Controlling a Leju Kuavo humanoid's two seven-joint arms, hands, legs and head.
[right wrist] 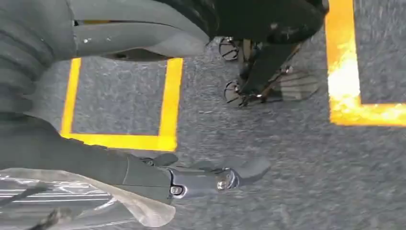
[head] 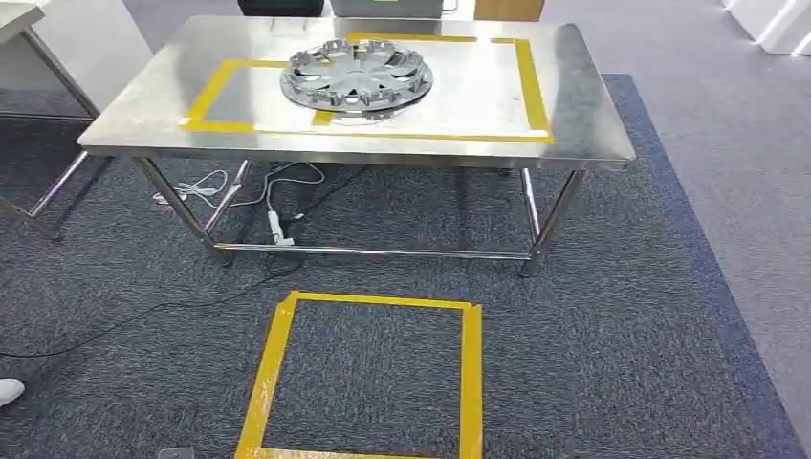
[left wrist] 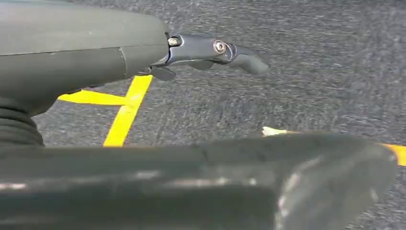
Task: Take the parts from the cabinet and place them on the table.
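A silver hubcap [head: 356, 79] is lying on the steel table [head: 593, 124], straddling its yellow tape [head: 532, 91] rectangles. Cables [head: 273, 186] are trailing under the table, and a taped square [head: 368, 378] is marking the grey carpet [head: 622, 316] before it. The left hand [left wrist: 210, 50] and right hand [right wrist: 210, 177] are hanging over carpet, fingers extended and grasping nothing. A white shoe [head: 10, 390] is cut off at the edge.
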